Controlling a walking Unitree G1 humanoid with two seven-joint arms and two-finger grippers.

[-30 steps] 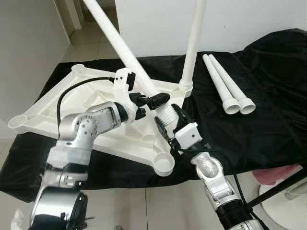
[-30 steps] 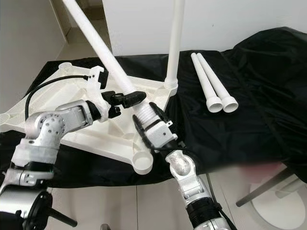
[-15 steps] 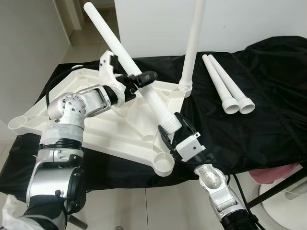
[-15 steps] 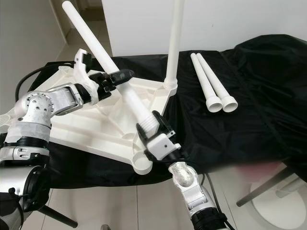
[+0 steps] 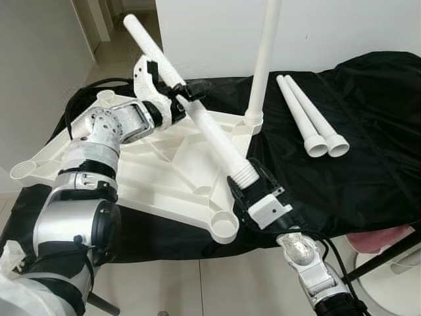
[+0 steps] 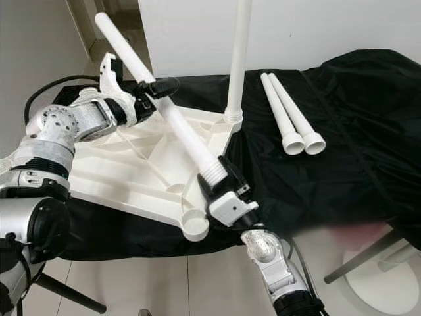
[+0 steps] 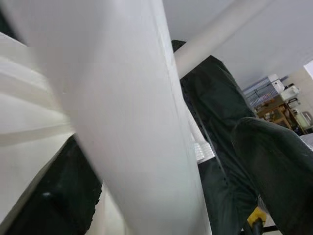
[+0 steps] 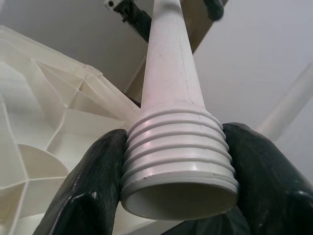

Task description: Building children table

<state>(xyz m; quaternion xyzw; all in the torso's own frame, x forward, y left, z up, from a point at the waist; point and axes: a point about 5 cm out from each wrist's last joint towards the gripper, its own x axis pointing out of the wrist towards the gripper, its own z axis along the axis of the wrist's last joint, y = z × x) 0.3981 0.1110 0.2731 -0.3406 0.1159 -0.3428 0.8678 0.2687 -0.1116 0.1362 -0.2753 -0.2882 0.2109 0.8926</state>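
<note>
The white table top (image 5: 158,171) lies upside down on a black cloth. One white leg (image 5: 263,59) stands upright in its far right corner socket. My right gripper holds a second white leg (image 5: 210,128) slanted over the top. My left gripper (image 5: 181,99) is open around its upper shaft, seen close up in the left wrist view as the leg (image 7: 122,122). My right gripper (image 5: 253,187) is shut on the ribbed end (image 8: 178,161), with a finger (image 8: 93,191) on each side. That end hangs just above and right of the empty near corner socket (image 5: 225,227).
Two loose white legs (image 5: 309,118) lie side by side on the black cloth (image 5: 355,158) to the right. A grey wall rises on the left and a white wall behind. A stand's black leg and white base (image 5: 395,263) are on the floor at lower right.
The held leg has come down and toward me, its ribbed end shifting right and nearer the front corner socket. My left gripper has moved up and back to a higher point on the shaft.
</note>
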